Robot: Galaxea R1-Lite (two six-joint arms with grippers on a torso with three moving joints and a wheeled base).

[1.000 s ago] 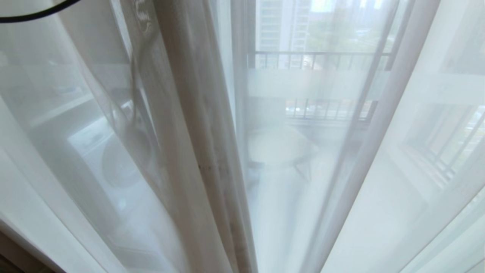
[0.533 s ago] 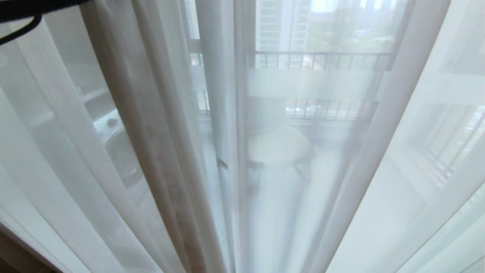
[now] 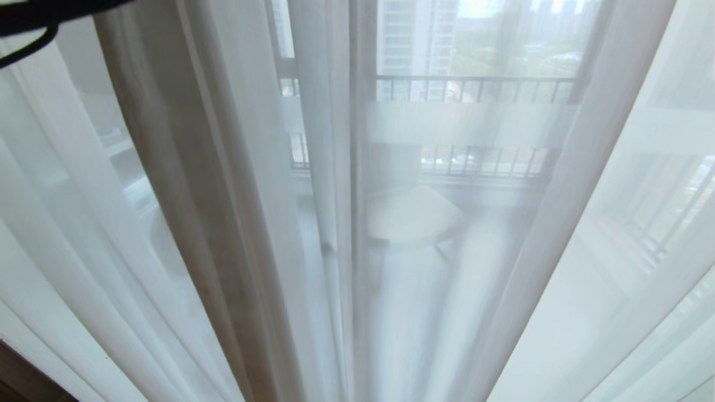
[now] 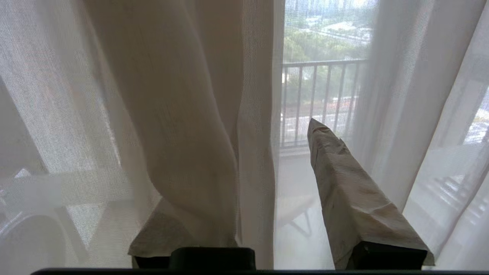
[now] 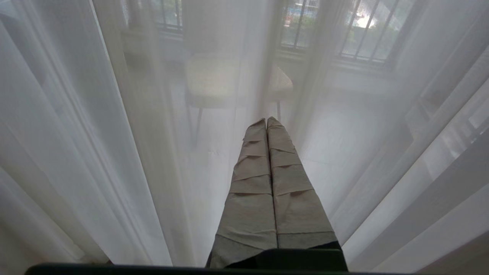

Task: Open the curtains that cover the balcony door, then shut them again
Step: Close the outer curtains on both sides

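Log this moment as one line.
left gripper: open, sheer fold between fingers | right gripper: shut, idle by sheers | sheers drawn across door

White see-through sheers (image 3: 586, 234), a beige-grey fold (image 4: 183, 114), black railing (image 3: 475, 84) beyond.

A white chair (image 3: 410, 218) stands before the black balcony railing (image 3: 475, 81); 1 tall building (image 3: 413, 33) rises beyond.
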